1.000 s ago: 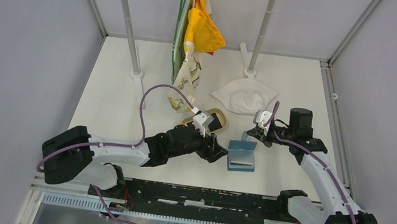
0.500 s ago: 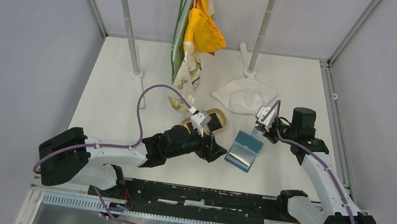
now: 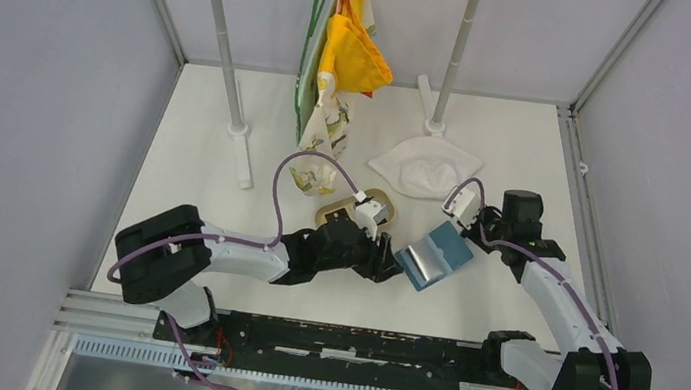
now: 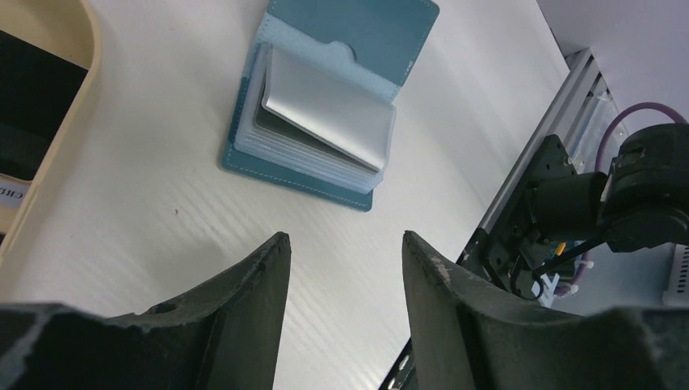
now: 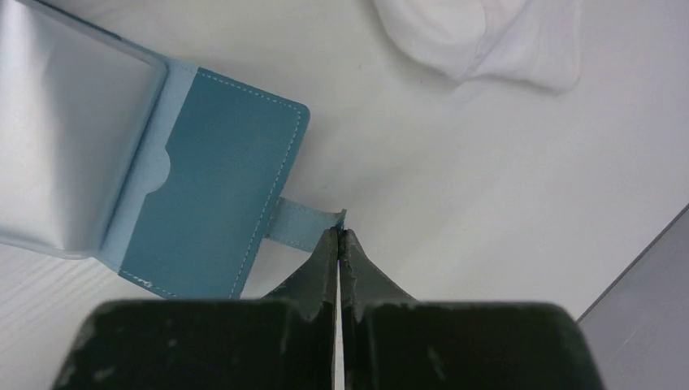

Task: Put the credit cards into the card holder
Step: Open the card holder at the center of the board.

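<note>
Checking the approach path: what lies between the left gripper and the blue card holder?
Only bare table; the left wrist view shows nothing between the left gripper and the card holder.

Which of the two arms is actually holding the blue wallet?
The right arm's fingers are pinched shut on the strap tab of the blue wallet; the left arm's fingers stand apart short of it, gripping nothing.

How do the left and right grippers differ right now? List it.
The left gripper has fingers apart; the right gripper has them pressed together. The left gripper holds nothing; the right gripper pinches the card holder by its strap. Both face the open card holder.
</note>
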